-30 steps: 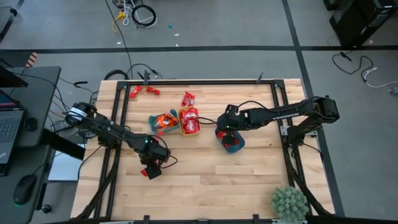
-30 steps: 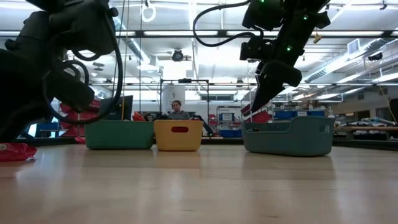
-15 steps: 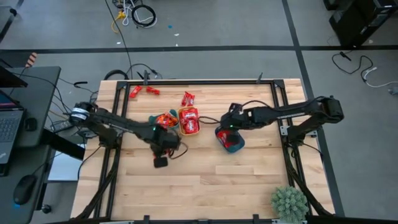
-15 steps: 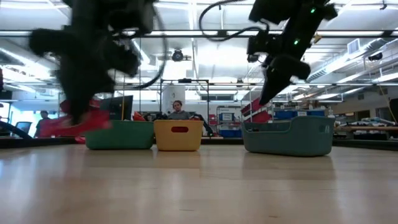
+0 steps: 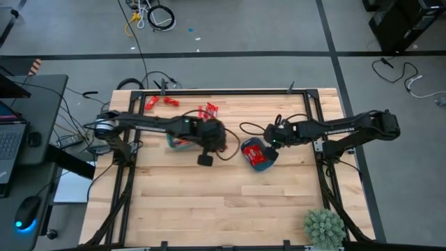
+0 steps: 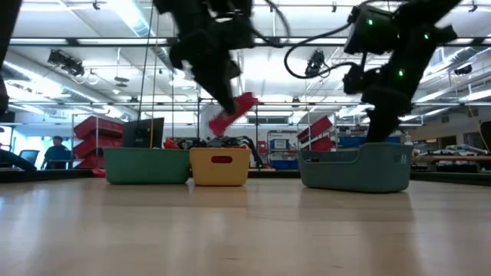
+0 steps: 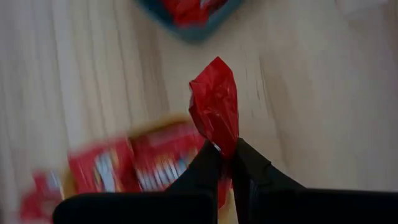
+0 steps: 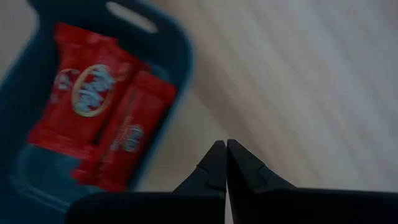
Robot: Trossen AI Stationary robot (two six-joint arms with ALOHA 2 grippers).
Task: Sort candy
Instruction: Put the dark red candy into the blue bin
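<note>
My left gripper (image 5: 211,134) is shut on a red candy (image 6: 234,113) and holds it above the yellow bowl (image 6: 220,166), which has red candies (image 7: 143,165) in it. The teal bowl (image 6: 146,165) stands just to the yellow bowl's left, partly hidden under my left arm in the high view. The blue bowl (image 5: 259,155) stands to the right with three red candies (image 8: 99,106) inside. My right gripper (image 5: 274,137) is shut with nothing in it, just past the blue bowl's right side, above bare wood. My left gripper pinches one end of the crumpled red wrapper (image 7: 222,142) between its two fingers. The fingers slant down from above. The rest of the candy sticks out past the fingertips, tilted, and is lifted clear above the yellow bowl.
Loose red candies lie at the table's far left (image 5: 160,102) and behind the yellow bowl (image 5: 209,110). A black frame rail (image 5: 223,90) edges the table. A green plant (image 5: 324,226) stands at the near right corner. Bare wood fills the table's near half.
My left gripper has taken hold of a red candy lying at the table's near left, lifted it clear, rolled its wrist and swung up, far and to the right, over the yellow bowl. My right gripper, still shut, has drawn away from above the blue bowl toward the table's right edge.
</note>
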